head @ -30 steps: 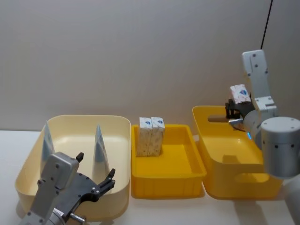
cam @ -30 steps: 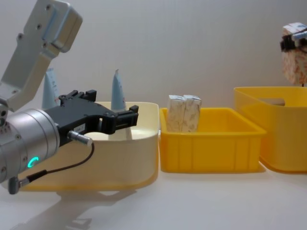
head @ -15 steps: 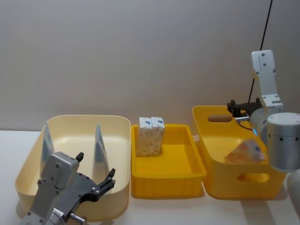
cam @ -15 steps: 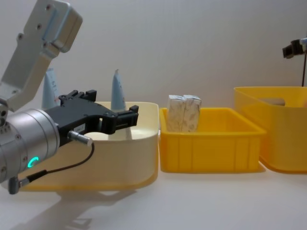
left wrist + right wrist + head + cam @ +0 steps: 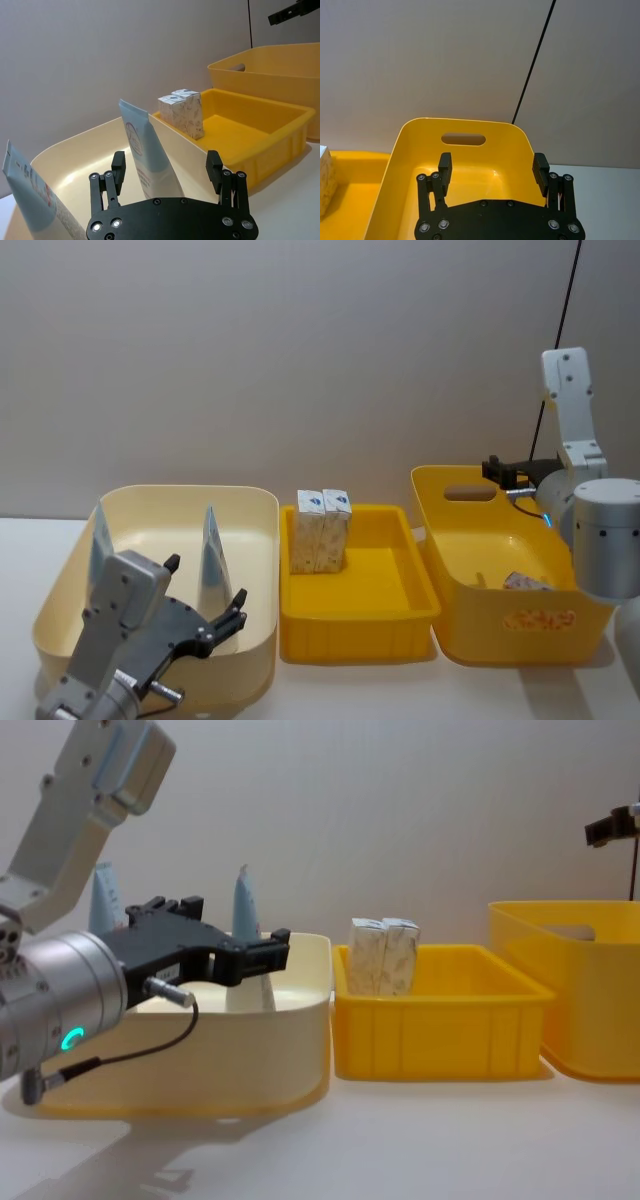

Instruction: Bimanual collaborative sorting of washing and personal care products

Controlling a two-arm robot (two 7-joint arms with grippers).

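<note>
Nearest the robot, the left hand hangs low over the front of the cream tub, fingers spread and holding nothing. The left wrist view shows its open jaws framing a squeeze tube that stands cap-down inside the tub, but they are apart from it. A second tube stands at the tub's left wall.

Just beside the tub on the bench sits the shallow yellow tray. In it two cartons stand upright and touching, against the tray's far left corner.

To the right is the deeper yellow tub, and a third carton lies on its floor against the front wall. Beyond it, the right hand hovers above the tub's far end near the handle slot, jaws wide apart and empty — the right wrist view looks forward at a slant to the tub's far wall between them.

As a judgement, the sort looks a little past halfway. Both tubes appear to be in their place on the left and one carton is in the right tub, which leaves the two cartons in the tray — likely the right arm's job. The left hand probably has little left to do unless the tubes must move again.
</note>
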